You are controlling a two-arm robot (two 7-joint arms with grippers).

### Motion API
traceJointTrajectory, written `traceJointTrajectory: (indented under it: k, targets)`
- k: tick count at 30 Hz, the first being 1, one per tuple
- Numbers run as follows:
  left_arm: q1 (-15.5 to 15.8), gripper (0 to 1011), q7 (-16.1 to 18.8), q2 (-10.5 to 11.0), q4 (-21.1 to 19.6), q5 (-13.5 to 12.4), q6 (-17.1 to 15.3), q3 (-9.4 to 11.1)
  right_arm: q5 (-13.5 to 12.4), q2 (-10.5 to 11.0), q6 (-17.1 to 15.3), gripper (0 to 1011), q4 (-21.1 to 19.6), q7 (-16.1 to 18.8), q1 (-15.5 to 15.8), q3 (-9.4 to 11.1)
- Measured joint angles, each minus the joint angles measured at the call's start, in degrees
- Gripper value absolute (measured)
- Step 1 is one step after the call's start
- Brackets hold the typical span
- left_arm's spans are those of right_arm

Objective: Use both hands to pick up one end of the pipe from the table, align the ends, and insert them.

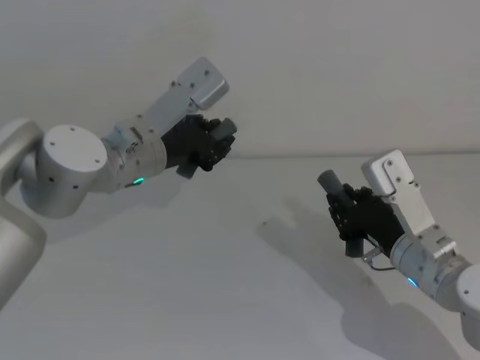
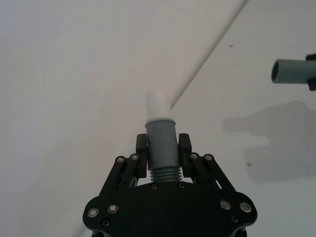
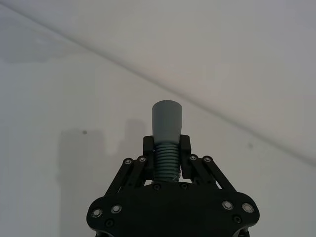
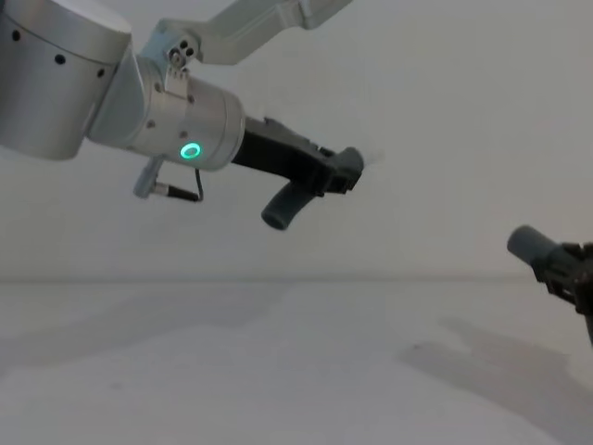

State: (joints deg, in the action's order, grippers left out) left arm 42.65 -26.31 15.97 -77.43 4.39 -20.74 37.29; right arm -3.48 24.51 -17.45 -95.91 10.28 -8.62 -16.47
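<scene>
Left claw [image 2: 163,150] grips white-tipped piece [image 2: 161,129]; right claw [image 3: 167,148] grips grey-mouthed piece [image 3: 167,118].

Head looks down, chest looks across; both share the table [image 1: 225,285].

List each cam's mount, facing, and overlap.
Head: high, looking down at table; left end effector, right end effector.
Chest: low, looking across; left arm large, right end effector at edge.
Left wrist: past left end effector at white-tipped piece; grey piece beyond.
Right wrist: past right end effector; shares that grey piece with left wrist.
</scene>
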Motion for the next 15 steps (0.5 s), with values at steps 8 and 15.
traceJointTrajectory:
  k: [8, 15]
  targets:
    - [3.91, 358, -4.65, 2.36, 1.3, -4.48, 7.71, 3.85, 4.56, 2.66, 7.33, 262, -0.96, 0.41, 0.13, -1.6]
    - [6.67, 358, -7.6, 4.01, 2.21, -8.45, 14.37, 6.84, 8.95, 5.02, 13.55, 262, -1.51, 0.41, 0.07, -2.93]
